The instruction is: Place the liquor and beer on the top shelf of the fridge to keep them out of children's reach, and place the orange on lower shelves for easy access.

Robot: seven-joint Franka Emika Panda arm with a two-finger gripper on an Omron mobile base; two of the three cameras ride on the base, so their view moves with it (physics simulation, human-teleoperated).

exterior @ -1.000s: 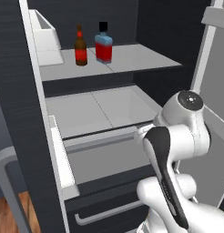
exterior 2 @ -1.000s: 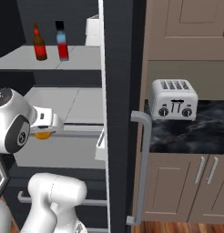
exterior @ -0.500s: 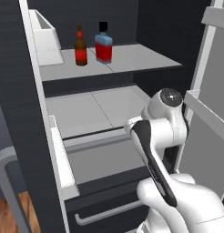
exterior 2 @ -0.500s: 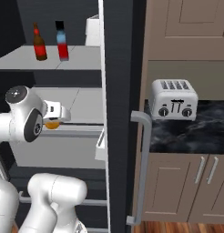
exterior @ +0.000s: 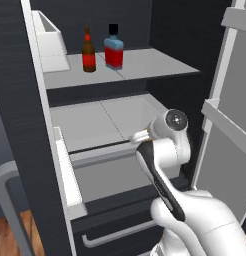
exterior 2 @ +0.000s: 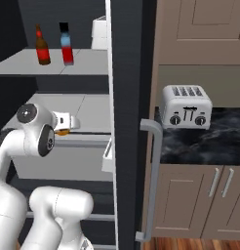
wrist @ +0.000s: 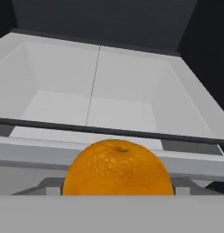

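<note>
Beer [exterior: 88,51] and liquor [exterior: 114,47] stand on the far top shelf [exterior: 145,65]; right of them, jaws grip the orange [wrist: 117,167] near the lower shelf [exterior: 95,120] rail — released early, it may roll off

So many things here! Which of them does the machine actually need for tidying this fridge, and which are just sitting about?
Part of the job:
- orange, carried toward the lower shelves
- beer and liquor, standing on the top shelf
- fridge

Just sitting about:
- toaster on the dark counter
- brown cabinets
</note>
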